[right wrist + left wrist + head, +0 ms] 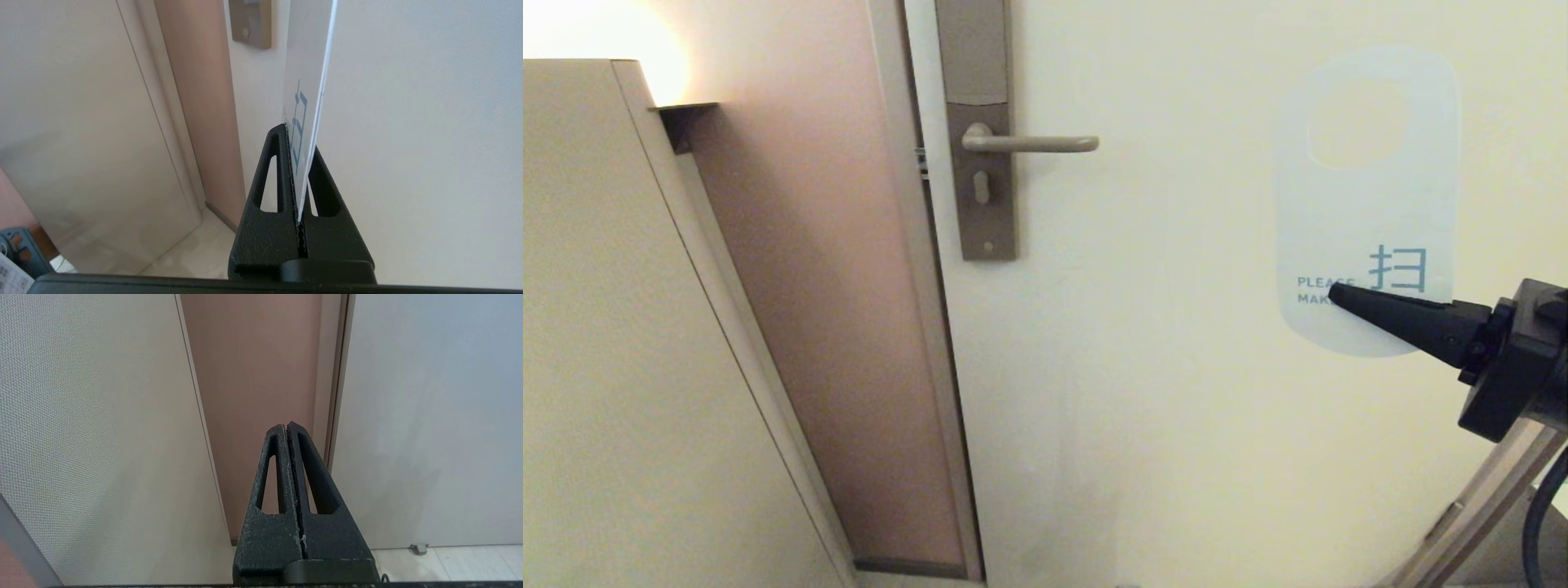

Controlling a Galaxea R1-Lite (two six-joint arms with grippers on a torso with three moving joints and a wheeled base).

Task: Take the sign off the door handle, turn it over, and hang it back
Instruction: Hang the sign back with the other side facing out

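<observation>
1. My right pincer is clenched on the sign's lower edge, white face towards me.
2. I see the sign upright, well apart from the bare door handle.
3. My left pincer is clenched on nothing, low by the door.

So the door handle is mounted on the lock plate near the door's left edge, with the lever pointed right. The sign is held up well to the right of the handle, off it completely, flat in front of the door. Its lower edge is pinched by the right gripper, reached in from the right. A cabinet is placed left of the door frame
</observation>
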